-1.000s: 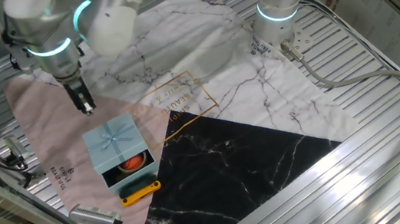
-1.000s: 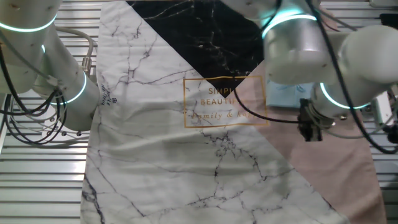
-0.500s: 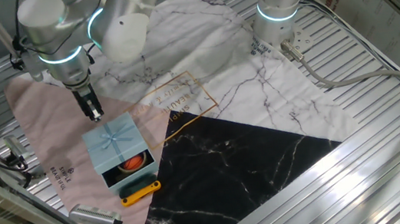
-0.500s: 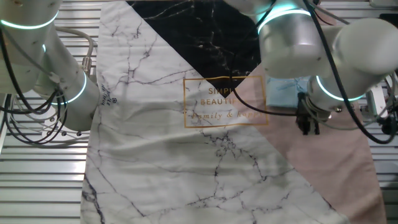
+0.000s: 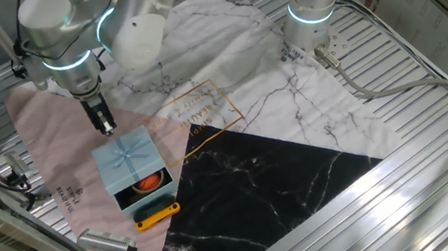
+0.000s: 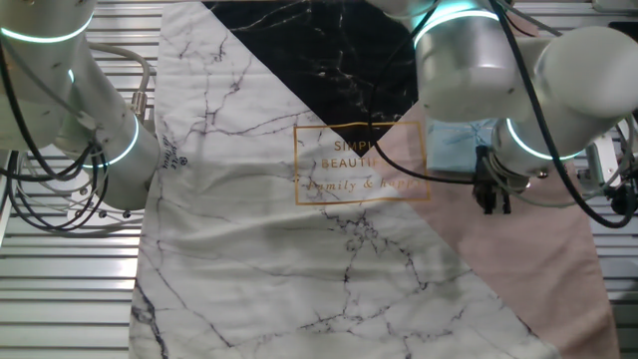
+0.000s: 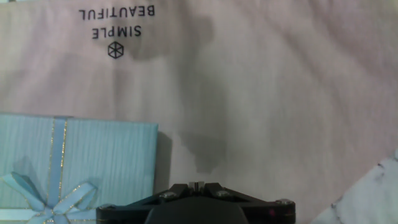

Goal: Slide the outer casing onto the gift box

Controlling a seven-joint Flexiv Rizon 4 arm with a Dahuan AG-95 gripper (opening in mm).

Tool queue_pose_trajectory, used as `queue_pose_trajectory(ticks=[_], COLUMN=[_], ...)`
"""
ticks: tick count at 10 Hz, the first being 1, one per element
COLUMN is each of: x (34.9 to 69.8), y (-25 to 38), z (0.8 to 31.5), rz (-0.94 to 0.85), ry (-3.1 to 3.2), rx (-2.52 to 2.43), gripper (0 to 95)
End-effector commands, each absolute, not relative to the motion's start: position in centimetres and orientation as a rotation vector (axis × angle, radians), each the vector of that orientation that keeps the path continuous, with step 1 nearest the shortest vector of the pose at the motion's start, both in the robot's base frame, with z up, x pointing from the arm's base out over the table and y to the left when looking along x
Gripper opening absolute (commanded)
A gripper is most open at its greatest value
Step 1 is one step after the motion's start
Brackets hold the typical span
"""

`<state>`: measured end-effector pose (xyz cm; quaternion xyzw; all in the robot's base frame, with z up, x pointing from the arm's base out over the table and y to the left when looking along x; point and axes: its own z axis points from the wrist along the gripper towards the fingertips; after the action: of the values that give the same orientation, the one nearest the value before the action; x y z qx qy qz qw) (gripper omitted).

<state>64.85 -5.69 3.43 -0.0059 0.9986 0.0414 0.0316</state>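
- The casing [image 5: 129,158] — with its ribbon bow on top — lies on the pink part of the cloth [image 5: 55,156] that covers the worktop, just below and in front of the jaws in the one fixed view.
- It covers only part of the box [image 5: 147,186]: the tray pokes out on the side away from the jaws, showing its dark inside and a red-orange round item.
- So the slide seems partly done at most; judging from that exposed end, the casing must travel further over the tray, or the tray into it, before the two close up.
- The gripper [image 5: 103,122] hangs near the casing's far edge, not touching it as far as can be seen, and holds nothing.
- The jaws look drawn together in the fixed views, yet the hand view shows only the dark body of the gripper; they are closed.
- A yellow-and-black bar [image 5: 157,213] lies just beyond the tray's open end, in the line of any push from the jaws' side — a possible obstruction.
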Motion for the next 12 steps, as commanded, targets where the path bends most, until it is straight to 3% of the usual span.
queue_pose_trajectory(ticks=[1,12], x=[64.8,62.9], y=[-5.7,-6.0], z=[3.5,3.1], rz=[0.130,0.115], ry=[3.075,3.076], rx=[-0.012,-0.049], gripper=[0.0,0.0])
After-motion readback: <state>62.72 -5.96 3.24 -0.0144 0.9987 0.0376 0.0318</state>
